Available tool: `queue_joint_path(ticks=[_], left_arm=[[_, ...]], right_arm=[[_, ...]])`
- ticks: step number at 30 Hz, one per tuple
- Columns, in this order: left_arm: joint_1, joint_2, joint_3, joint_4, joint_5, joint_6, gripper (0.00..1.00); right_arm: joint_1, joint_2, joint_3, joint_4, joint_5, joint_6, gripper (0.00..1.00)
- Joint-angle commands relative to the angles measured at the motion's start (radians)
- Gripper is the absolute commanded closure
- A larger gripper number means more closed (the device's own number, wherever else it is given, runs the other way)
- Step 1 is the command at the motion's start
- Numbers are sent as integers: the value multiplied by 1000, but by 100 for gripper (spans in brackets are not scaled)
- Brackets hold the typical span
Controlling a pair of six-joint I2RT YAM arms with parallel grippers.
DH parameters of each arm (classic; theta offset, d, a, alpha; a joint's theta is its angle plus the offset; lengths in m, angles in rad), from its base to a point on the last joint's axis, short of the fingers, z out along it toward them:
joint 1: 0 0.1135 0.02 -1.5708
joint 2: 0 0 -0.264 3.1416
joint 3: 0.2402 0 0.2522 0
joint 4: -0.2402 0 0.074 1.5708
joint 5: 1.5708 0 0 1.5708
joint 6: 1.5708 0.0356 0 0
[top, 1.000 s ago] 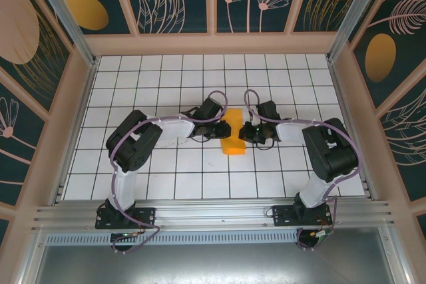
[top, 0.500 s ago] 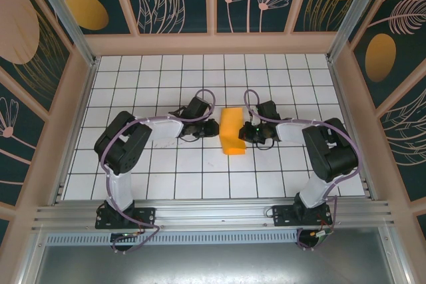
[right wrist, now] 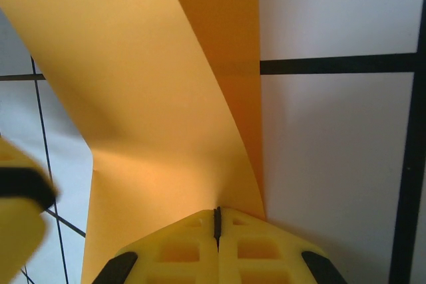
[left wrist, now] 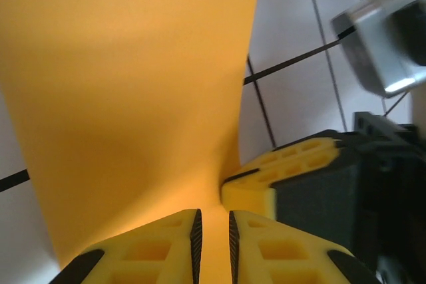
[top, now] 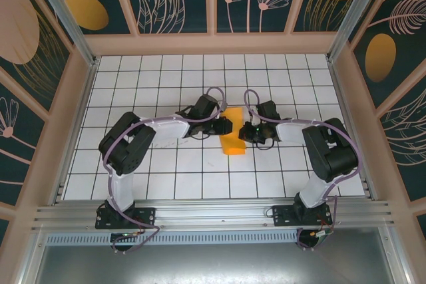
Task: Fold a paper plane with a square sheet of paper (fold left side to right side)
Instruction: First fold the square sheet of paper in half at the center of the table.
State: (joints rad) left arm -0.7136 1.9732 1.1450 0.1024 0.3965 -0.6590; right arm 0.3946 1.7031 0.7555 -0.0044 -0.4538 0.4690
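Now both arms stretch low and inward, meeting at the paper (top: 233, 144) between them: right gripper (right wrist: 217, 221) pinched shut on its edge, left gripper (left wrist: 213, 231) barely ajar over its left side.

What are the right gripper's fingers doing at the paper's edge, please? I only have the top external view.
Observer: In the right wrist view the right gripper is shut, with its tips at the right edge of the square sheet of paper. I cannot tell whether it is pinching or pinning.
Operator: Thanks. Is the sheet lying flat there?
Observer: No, a lighter layer curves up over a darker strip of the same sheet.
Operator: And the left gripper?
Observer: The left gripper shows a narrow slit between its fingers with orange behind it, and a right finger sits at the sheet's edge.
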Motion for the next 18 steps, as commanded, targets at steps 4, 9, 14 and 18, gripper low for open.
queue_joint_path(ticks=[4, 9, 14, 18], left_arm=[[-4, 59, 16, 7, 17, -10, 78], [-10, 71, 4, -15, -6, -4, 78], [-13, 81, -19, -24, -28, -7, 78], [-18, 88, -27, -26, -38, -12, 78]], right_arm=[[8, 44, -19, -100, 84, -18, 99], [9, 30, -21, -84, 69, -13, 99], [-11, -58, -32, 6, -4, -5, 99], [-56, -103, -9, 53, -64, -3, 98]])
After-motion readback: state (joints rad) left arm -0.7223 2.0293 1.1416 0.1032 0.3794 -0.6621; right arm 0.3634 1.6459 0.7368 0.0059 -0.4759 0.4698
